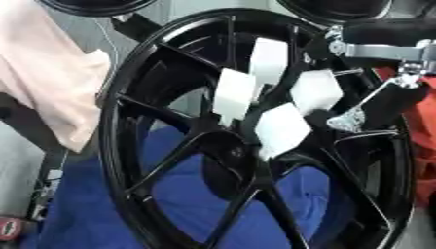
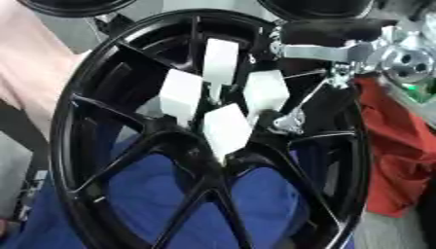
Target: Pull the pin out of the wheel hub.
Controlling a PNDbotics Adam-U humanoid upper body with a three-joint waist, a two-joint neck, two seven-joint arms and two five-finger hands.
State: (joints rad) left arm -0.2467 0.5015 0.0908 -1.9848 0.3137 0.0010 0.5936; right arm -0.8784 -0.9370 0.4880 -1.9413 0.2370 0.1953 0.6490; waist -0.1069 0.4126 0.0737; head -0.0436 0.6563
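Four white blocks [image 1: 281, 129] crowd the wheel hub [image 1: 243, 148], and your right hand [image 2: 289, 119], whose fingers I cannot tell apart or together, may snag a neighbouring one.

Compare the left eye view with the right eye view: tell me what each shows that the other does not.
Only the left eye view shows the red-and-white thing at the lower left corner. Only the right eye view shows the silver disc with green below it. Both share the black wheel hub, four white blocks at its centre, blue cloth, red cloth and the right hand.
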